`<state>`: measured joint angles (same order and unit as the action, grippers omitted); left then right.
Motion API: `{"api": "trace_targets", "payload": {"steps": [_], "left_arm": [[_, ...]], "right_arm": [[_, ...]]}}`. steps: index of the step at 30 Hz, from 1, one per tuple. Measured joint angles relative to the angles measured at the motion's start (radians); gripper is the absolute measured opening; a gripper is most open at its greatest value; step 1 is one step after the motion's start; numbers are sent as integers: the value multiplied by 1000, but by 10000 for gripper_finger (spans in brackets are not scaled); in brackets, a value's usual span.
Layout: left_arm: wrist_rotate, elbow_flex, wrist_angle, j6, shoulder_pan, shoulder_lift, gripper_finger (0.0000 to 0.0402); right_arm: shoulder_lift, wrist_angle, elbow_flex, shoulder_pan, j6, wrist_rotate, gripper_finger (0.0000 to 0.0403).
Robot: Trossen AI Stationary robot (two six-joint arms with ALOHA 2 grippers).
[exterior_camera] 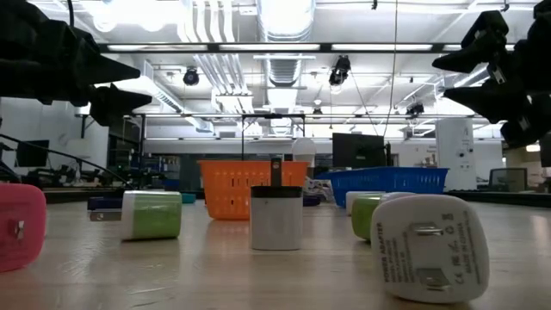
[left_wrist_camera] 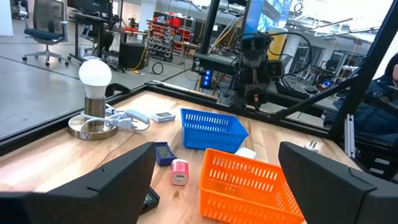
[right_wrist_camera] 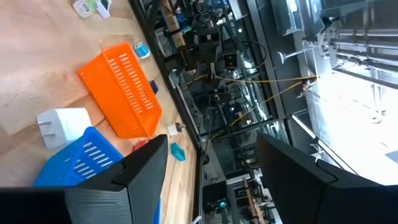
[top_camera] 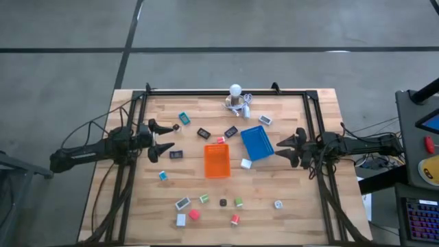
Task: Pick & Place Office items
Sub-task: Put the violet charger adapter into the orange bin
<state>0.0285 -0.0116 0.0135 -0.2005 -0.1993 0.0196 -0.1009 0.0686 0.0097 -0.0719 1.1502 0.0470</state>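
The office items are lying scattered over the bench, most along its near edge and a few around the orange tray and blue tray at the middle, all well below both grippers. The left gripper is hovering at the left edge, fingers spread wide and holding nothing. The right gripper is hovering at the right edge just beside the blue tray, jaws parted and empty, both arms reaching level toward the middle.
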Motion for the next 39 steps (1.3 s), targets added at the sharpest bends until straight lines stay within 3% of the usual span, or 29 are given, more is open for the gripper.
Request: {"api": "trace_targets", "payload": {"steps": [2,5,10,13,22,25,30,34,39], "left_arm": [[0,0,0,3,0,0,346],[0,0,0,13,0,0,346],[0,0,0,32,0,5,346],[0,0,0,32,0,10,346],[0,0,1,32,0,36,346],[0,0,1,49,0,48,346],[-4,0,1,101,0,66,346],[-19,0,-3,100,0,70,346],[-21,0,-3,100,0,78,346]], "right_arm": [[-2,20,0,1,-123,-58,242],[-3,44,0,0,-464,-155,242],[-4,53,0,0,-1048,-161,242],[-4,57,0,0,-1219,-160,242],[-6,102,0,0,-1269,-160,242],[-6,105,0,0,-1217,-148,242],[-9,99,0,1,-1233,-20,242],[-72,78,0,5,-1284,5,241],[-246,78,0,6,-1375,-10,225]]}}
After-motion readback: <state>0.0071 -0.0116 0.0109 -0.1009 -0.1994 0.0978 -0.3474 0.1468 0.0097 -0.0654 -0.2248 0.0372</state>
